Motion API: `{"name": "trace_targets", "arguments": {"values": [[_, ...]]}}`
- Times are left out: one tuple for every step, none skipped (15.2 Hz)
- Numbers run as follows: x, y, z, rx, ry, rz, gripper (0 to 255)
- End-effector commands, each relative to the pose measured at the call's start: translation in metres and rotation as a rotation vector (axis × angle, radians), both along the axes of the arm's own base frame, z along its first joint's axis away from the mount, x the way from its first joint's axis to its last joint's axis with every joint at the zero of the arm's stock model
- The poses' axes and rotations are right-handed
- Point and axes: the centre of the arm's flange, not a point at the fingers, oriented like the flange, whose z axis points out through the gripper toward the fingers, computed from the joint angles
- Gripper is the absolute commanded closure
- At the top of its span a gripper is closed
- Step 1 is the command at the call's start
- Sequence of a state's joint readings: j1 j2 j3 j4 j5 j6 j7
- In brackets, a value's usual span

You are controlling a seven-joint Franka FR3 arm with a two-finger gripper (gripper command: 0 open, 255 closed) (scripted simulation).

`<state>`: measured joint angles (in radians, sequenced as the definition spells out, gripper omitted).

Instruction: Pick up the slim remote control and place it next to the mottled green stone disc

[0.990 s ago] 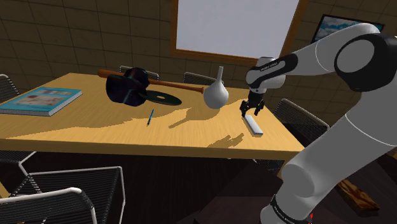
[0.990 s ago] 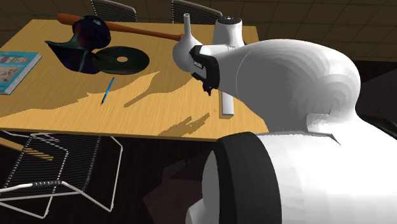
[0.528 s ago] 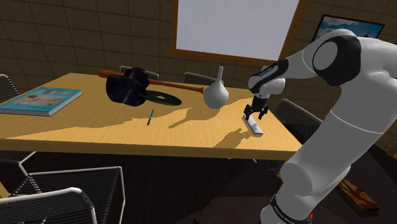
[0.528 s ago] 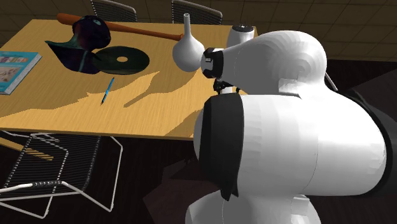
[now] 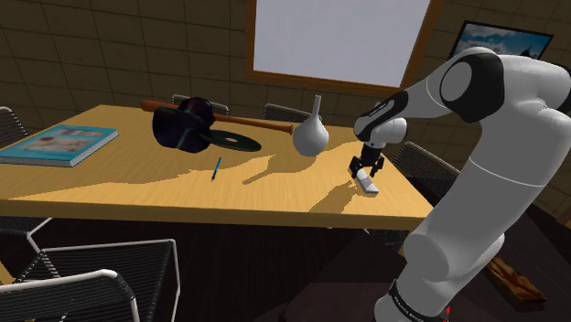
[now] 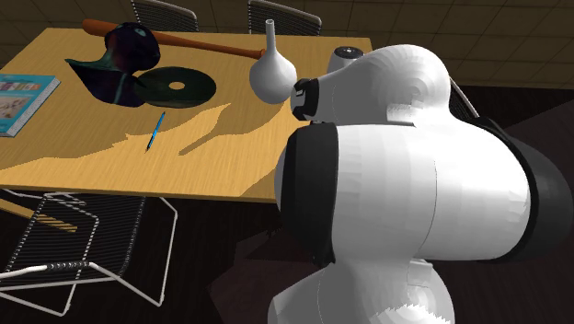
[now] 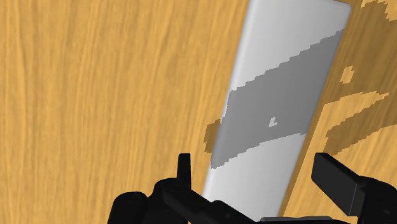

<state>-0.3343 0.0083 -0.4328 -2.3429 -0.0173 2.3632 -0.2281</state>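
I have the hand (image 7: 261, 177) low over the bench (image 5: 137, 178), its fingers spread to either side of the pale slim remote (image 7: 280, 95), neither one touching it. The remote lies flat near the bench's edge at the shoulder view's right, near a white vase (image 5: 310, 135) and well apart from the dark green disc (image 5: 233, 141).

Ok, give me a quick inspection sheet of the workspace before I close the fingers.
Surface: wooden table, partly shadowed.
Job's things: pale slim remote lies flat near the table's edge; dark green disc sits far across, beside a dark horn-shaped object.
Clutter: white vase, blue pen, book, wooden stick.
Grippers: the gripper is open, fingers either side of the remote, not touching.
Cables: nothing seen.
Surroundings: wire chairs, wall panel, framed picture.
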Motion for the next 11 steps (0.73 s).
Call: {"name": "trace_targets", "arguments": {"values": [[-0.0001,0.0000,-0.0006,0.000,0.000,0.000,0],[-0.0001,0.0000,-0.0006,0.000,0.000,0.000,0],[-0.0001,0.0000,-0.0006,0.000,0.000,0.000,0],[-0.0001,0.0000,-0.0005,0.000,0.000,0.000,0],[-0.0001,0.0000,-0.0005,0.000,0.000,0.000,0],[-0.0001,0.0000,-0.0005,0.000,0.000,0.000,255],[-0.0001,0.0000,-0.0005,0.000,0.000,0.000,255],[-0.0001,0.0001,-0.0005,0.000,0.000,0.000,255],[-0.0002,0.0001,-0.0005,0.000,0.000,0.000,255],[-0.0002,0.0001,-0.0005,0.000,0.000,0.000,255],[-0.0002,0.0001,-0.0005,0.000,0.000,0.000,255]]}}
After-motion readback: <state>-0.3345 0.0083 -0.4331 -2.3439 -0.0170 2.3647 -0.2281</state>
